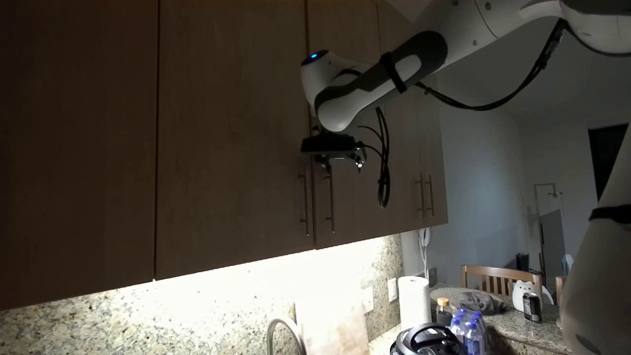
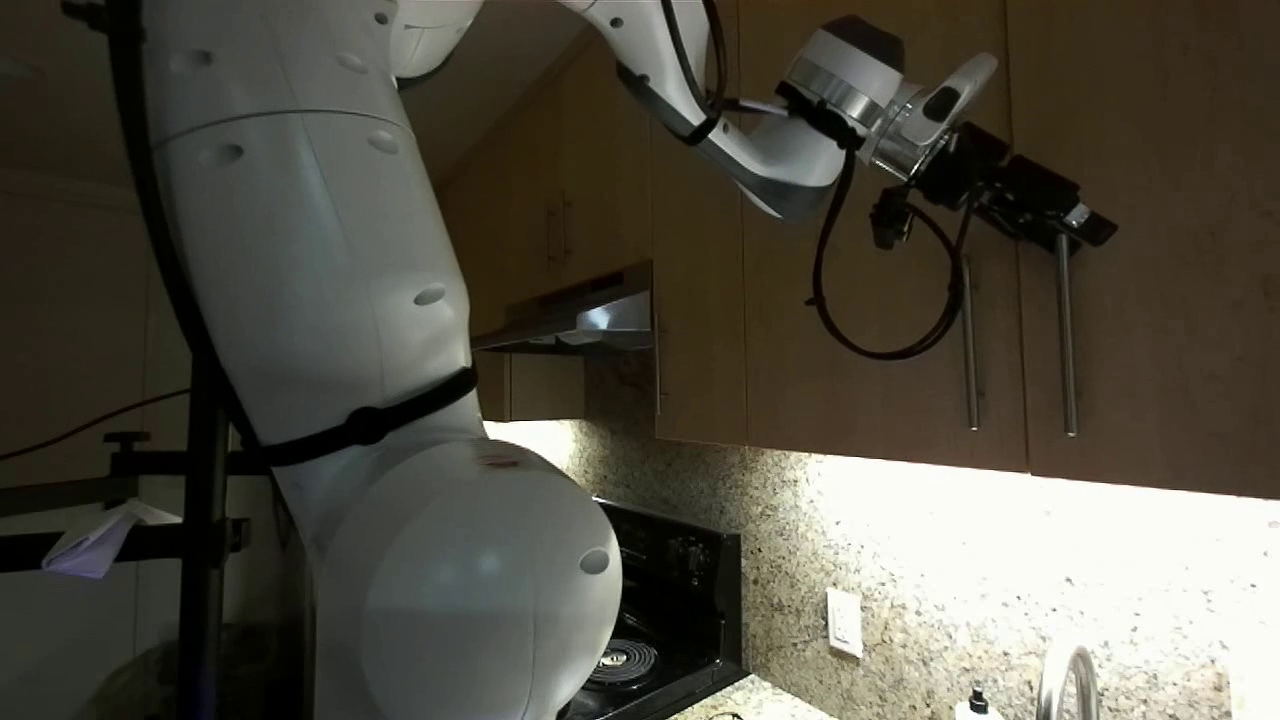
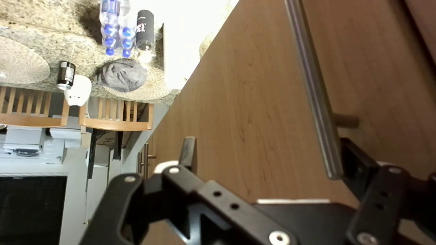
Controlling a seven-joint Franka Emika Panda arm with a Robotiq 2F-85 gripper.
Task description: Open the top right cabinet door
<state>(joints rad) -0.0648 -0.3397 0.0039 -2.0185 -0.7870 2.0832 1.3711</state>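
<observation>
Gripper spread at the bar handle, contact hard to tell: likely the grasping step.
Top right cabinet door sits closed above the backsplash; next should come a clench, then a pull.

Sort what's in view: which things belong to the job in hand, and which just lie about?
For the job:
tall, flat, tan-brown wooden cabinet door
slim metal bar handle along its left edge
black two-fingered gripper, open

Just lying about:
crumpled grey cloth
clear plastic bottles with blue caps
black cylindrical can
</observation>
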